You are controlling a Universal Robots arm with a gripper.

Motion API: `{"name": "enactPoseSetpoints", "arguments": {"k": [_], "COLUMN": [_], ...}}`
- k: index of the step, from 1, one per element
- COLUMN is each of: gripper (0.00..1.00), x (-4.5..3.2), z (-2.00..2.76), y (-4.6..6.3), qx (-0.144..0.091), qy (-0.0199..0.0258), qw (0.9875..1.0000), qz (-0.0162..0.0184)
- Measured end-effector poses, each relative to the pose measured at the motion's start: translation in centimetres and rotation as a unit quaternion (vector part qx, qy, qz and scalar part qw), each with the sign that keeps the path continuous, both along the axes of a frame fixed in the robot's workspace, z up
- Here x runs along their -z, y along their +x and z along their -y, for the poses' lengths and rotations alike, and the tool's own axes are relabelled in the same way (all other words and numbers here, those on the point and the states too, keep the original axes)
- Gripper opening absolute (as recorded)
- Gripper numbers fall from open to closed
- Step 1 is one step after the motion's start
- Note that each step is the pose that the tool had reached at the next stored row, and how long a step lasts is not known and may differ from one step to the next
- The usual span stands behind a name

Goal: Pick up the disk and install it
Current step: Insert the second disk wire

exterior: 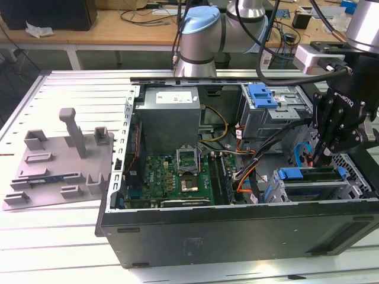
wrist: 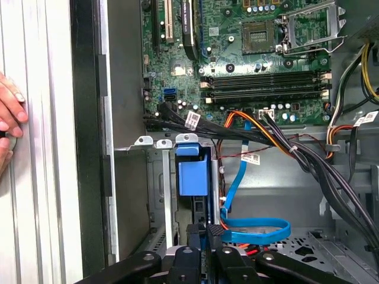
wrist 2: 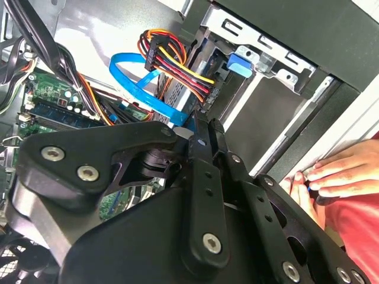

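While the open computer case (exterior: 237, 236) lies on its side on the counter (exterior: 59, 236), giving access from above, the gripper (exterior: 324, 155) hangs at about 3 o'clock in the exterior view, over the lower drive cage (exterior: 314, 189). Fingers look pressed nearly together, tips at the blue bracket edge of the disk (exterior: 305, 173), which sits in that cage. Actual pinch: cannot tell. A hand (wrist 2: 337, 171) is beside the case, over the counter.
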State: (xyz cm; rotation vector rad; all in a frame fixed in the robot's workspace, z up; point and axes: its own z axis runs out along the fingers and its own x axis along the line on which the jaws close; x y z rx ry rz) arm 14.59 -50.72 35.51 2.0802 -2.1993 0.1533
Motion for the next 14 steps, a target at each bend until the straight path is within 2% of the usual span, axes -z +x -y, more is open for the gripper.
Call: {"name": "enactPoseSetpoints", "arguments": {"k": [8, 14], "gripper": [0.16, 0.16], "x": [0.04, 0.04], "z": [0.0, 0.05], "y": [0.02, 0.02], "qx": [-0.003, -0.005], "qy": [0.0005, 0.0058], "qw": [1.0, 1.0], "qz": [0.0, 0.0]}}
